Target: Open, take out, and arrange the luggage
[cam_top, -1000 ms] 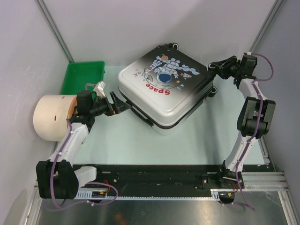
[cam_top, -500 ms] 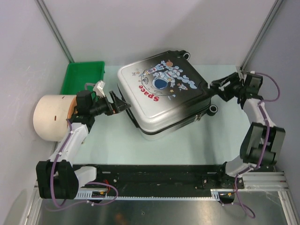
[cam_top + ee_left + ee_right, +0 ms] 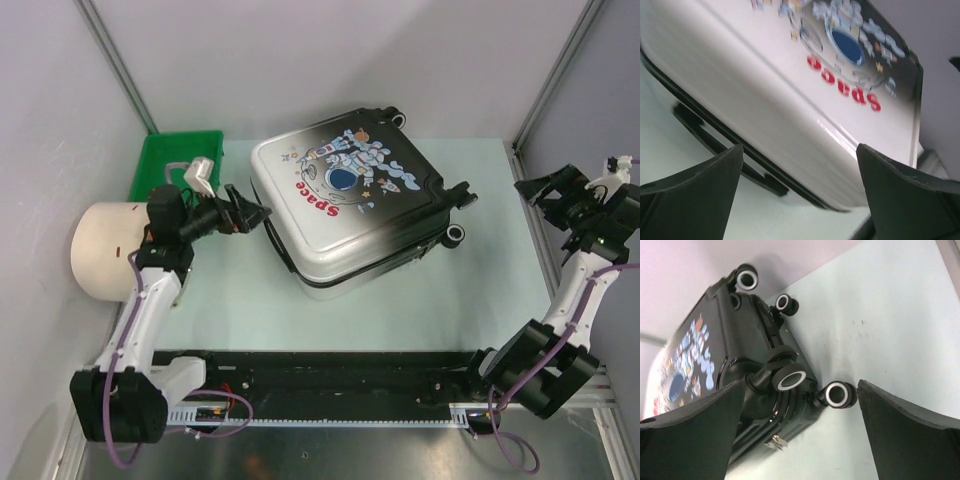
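Behind the left hand, a cream cylinder [image 3: 108, 250] stands at the worktop's [image 3: 400, 310] edge, with a green tray [image 3: 180, 162] beyond it; the left hand [image 3: 252, 212] hovers with its fingers spread wide and nothing between them, pointed at the near corner of the luggage [image 3: 345, 200]; from above the fingertips sit just beside the white shell, and the left wrist view does not settle whether they touch it. The luggage lies flat and closed on the worktop between the two hands, astronaut print and red "Space" lettering facing up, its white end toward the left hand and its black end toward the right hand; the black wheels [image 3: 790, 380] face the right hand, seen across a bare stretch of worktop in the right wrist view. The right hand [image 3: 543, 200] is raised at the worktop's right edge, well apart from the luggage, fingers wide open, holding and touching nothing.
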